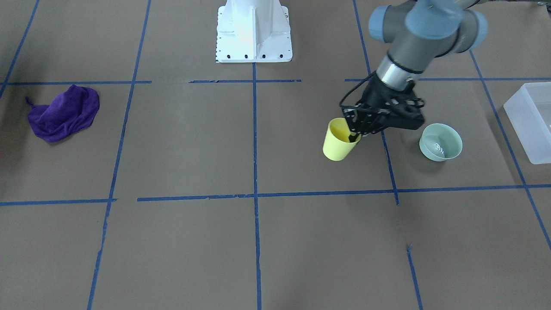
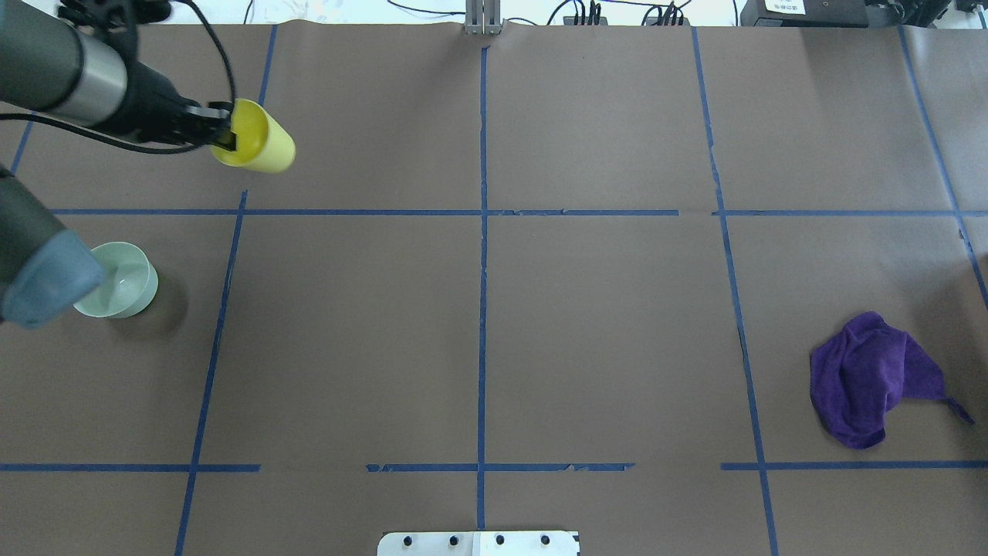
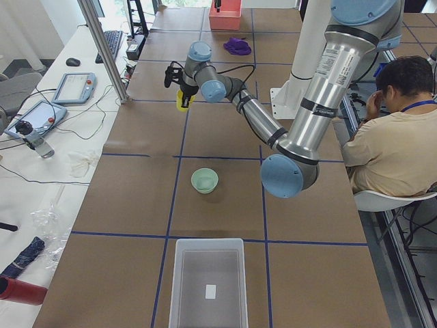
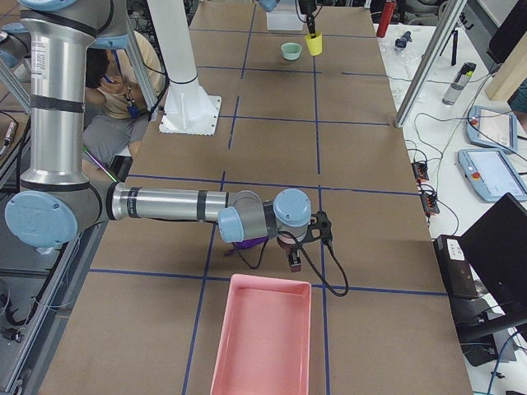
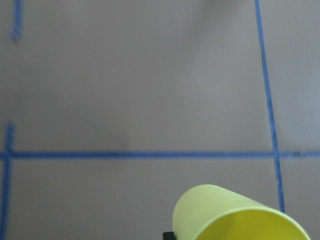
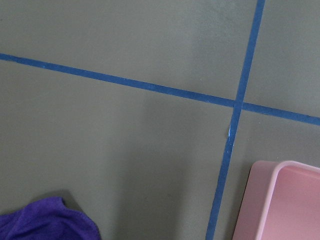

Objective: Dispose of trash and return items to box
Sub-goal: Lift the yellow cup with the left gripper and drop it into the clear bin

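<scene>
My left gripper [image 1: 355, 134] is shut on the rim of the yellow cup [image 1: 339, 144], with one finger inside it, and holds the cup tilted well above the table. The cup also shows in the overhead view [image 2: 258, 145] and low in the left wrist view [image 5: 240, 215]. The mint-green bowl [image 1: 441, 142] stands upright on the table beside the gripper, apart from it [image 2: 120, 282]. The frosted-white box [image 1: 530, 121] [image 3: 208, 283] is at the table's end past the bowl. My right gripper [image 4: 294, 259] shows only in the exterior right view and at the top edge of the exterior left view, and I cannot tell if it is open or shut.
A purple cloth [image 1: 64, 113] lies at the other end of the table [image 2: 868, 378], partly under my right wrist [image 4: 245, 243]. A pink tray [image 4: 263, 337] stands beyond it. The white robot pedestal [image 1: 254, 32] is at the table's near-robot edge.
</scene>
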`<state>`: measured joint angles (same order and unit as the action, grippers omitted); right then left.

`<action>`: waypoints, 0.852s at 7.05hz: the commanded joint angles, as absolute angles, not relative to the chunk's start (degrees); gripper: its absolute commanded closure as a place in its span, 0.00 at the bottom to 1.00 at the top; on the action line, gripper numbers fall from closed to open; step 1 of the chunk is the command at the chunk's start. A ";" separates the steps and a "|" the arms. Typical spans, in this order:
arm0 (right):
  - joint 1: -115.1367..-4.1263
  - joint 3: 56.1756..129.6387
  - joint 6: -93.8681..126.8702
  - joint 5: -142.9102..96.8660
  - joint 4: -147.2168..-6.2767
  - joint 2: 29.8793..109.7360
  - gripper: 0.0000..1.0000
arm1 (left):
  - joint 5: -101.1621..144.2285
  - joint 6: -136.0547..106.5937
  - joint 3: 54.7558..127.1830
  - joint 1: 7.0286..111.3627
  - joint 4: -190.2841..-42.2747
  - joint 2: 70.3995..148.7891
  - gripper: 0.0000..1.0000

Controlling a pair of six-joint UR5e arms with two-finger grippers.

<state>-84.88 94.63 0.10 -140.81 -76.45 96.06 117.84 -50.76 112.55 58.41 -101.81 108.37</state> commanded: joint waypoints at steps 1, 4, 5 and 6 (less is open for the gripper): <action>-84.64 94.66 0.09 -140.98 -76.20 96.06 0.00 | 119.62 -18.97 115.93 72.10 -98.96 93.85 1.00; -84.29 94.75 0.17 -140.98 -75.68 95.89 0.00 | 132.95 26.15 96.06 93.81 -99.32 86.75 1.00; -84.20 94.66 0.26 -140.98 -74.89 95.89 0.00 | 132.89 28.89 92.15 97.96 -98.79 86.75 1.00; -84.11 94.66 0.26 -140.98 -74.88 95.89 0.00 | 133.06 29.44 84.71 98.52 -97.57 86.66 1.00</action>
